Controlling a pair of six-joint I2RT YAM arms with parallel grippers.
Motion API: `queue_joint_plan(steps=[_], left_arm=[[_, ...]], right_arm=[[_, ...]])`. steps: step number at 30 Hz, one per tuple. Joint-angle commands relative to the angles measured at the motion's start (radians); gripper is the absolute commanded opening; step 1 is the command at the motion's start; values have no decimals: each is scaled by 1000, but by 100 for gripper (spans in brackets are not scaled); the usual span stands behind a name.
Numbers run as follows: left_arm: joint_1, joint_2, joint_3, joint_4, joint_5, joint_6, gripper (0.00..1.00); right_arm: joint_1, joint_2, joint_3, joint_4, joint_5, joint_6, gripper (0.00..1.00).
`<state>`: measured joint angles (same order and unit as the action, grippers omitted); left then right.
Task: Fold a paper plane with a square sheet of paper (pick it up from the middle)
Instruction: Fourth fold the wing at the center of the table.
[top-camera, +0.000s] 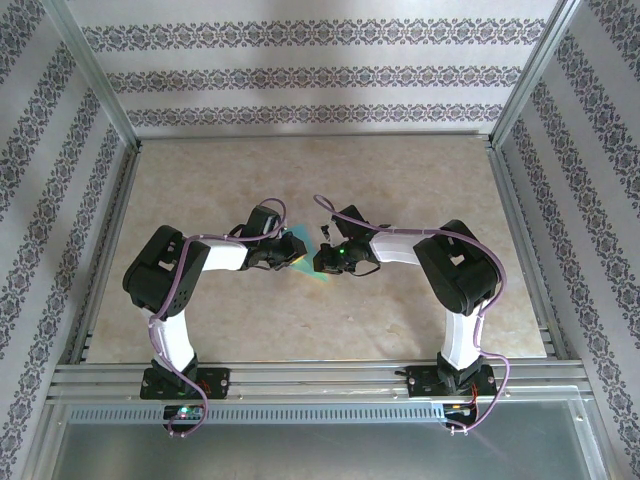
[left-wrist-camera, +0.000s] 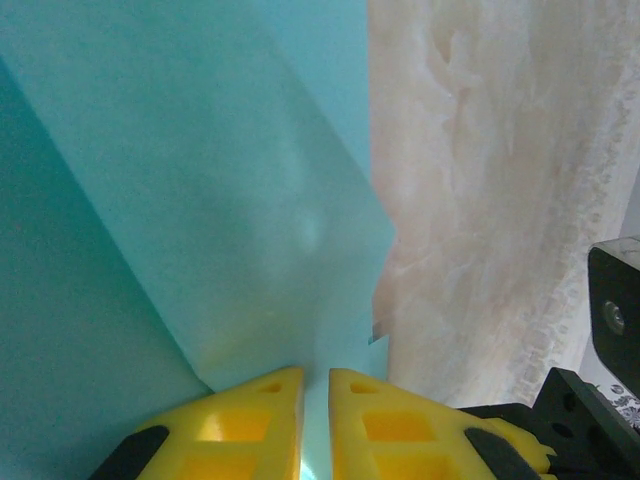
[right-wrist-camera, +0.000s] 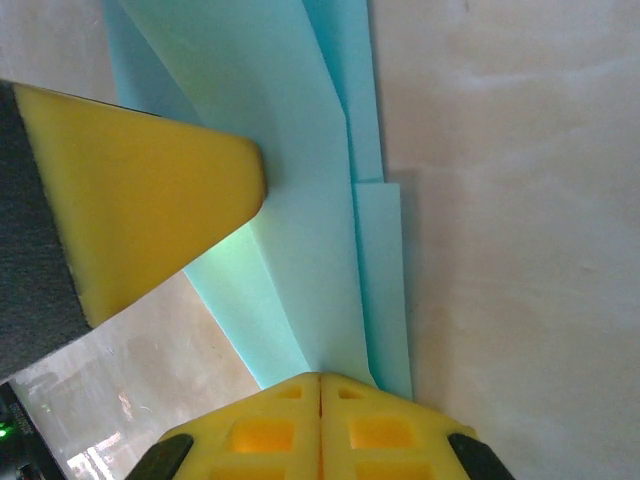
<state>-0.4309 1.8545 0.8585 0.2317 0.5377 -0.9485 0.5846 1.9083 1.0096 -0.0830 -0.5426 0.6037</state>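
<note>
The right hand clamps the creased sheet of paper, the left hand still part open around it, seemingly to steady it for folding.

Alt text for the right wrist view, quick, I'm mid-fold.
Folded teal square sheet of paper over the beige table, the right hand closed on its near tip. The left hand's yellow finger juts in from the left, across the paper.

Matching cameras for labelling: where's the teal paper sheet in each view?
Top external: thin teal folded paper sheet, mid-table.
Left wrist: paper covers left and centre.
Right wrist: paper runs top to bottom, centre.
Shared landmark: beige marbled tabletop, right of paper in wrist views.
</note>
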Motion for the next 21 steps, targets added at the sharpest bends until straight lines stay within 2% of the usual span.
queue_joint_plan(steps=[1, 5, 21], left_arm=[[4, 20, 11, -36, -65, 10, 14], [11, 9, 19, -91, -97, 23, 14], [94, 64, 148, -211, -86, 120, 14]], right_arm=[[-13, 47, -31, -107, 75, -8, 7], [-12, 52, -35, -122, 82, -16, 7], [-5, 67, -45, -192, 143, -68, 7]])
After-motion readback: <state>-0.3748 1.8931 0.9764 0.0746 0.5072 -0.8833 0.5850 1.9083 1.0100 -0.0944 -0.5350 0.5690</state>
